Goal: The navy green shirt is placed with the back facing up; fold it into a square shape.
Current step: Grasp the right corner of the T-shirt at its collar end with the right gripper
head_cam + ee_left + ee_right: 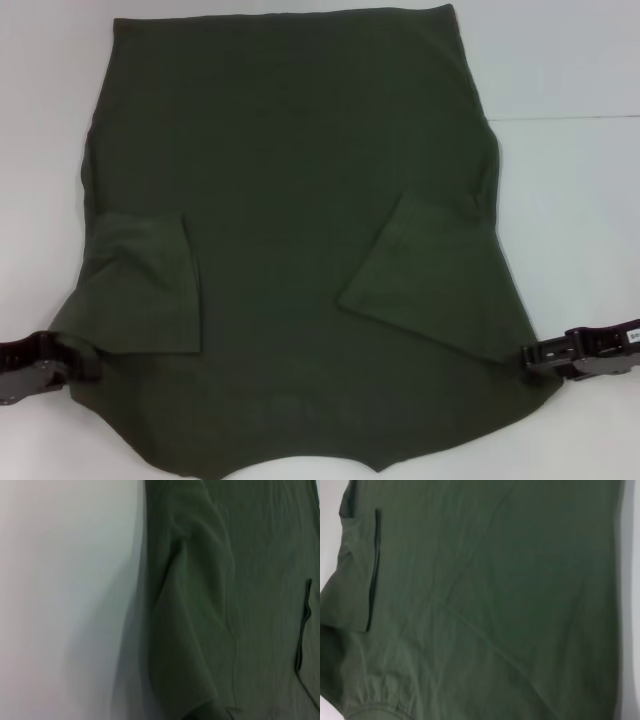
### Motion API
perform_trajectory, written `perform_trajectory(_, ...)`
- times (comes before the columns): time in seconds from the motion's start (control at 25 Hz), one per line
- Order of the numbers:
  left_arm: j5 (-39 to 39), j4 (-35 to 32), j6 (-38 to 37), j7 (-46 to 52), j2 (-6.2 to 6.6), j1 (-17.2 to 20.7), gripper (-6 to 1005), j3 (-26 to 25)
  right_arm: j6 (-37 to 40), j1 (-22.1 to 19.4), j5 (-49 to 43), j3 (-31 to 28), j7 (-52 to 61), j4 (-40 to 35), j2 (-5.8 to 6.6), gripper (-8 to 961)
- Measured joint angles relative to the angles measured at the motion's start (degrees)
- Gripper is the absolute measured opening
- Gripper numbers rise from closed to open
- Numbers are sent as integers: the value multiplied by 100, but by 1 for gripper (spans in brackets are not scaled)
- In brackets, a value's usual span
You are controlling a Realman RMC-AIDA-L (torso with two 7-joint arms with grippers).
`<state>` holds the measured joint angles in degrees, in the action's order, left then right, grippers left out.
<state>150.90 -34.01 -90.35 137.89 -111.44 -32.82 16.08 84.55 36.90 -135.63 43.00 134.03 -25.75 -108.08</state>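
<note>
nearest the head camera, the neckline edge of the navy green shirt (290, 240) curves along the bottom of the view, a shallow scoop cut into the cloth. from that neckline the shirt spreads away across the white table (570, 60), back side up, plain and dark, with its hem at the far end. both short sleeves are already turned inward onto the body: the left sleeve (140, 285) lies as a square flap beyond and to the left of the neckline, the right sleeve (425, 275) as a slanted flap to its right.

it should handle as light, limp cloth: no stiffness, it will sag and drag, and a loose flap can slide open when the body is lifted. soft ripples near the left shoulder, plain in the left wrist view, bear that out. the likeliest places to pinch are the shoulder edges either side of the neckline, taking all layers at once.

left gripper (60, 362) sits at the shirt's edge left of the neckline, touching or gripping the shoulder fold; whether its fingers are spread or closed i cannot tell. right gripper (540, 355) meets the shoulder edge right of the neckline, and its grip is equally unreadable.
</note>
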Motion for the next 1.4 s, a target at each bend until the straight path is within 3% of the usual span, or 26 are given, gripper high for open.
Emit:
perform_trajectory(0.32,0,7,7,0,0,-25,29,1,11,66,-19,30,0,1,-73,820)
perform_trajectory(1.12,-4,11,9,0,-9,-87,29,-8,-207,86,-41,51,36,-13,-63,542)
perform_trajectory(1.4,-8,18,9,4,-9,-98,30,-8,-294,121,-274,50,10,-9,-90,375)
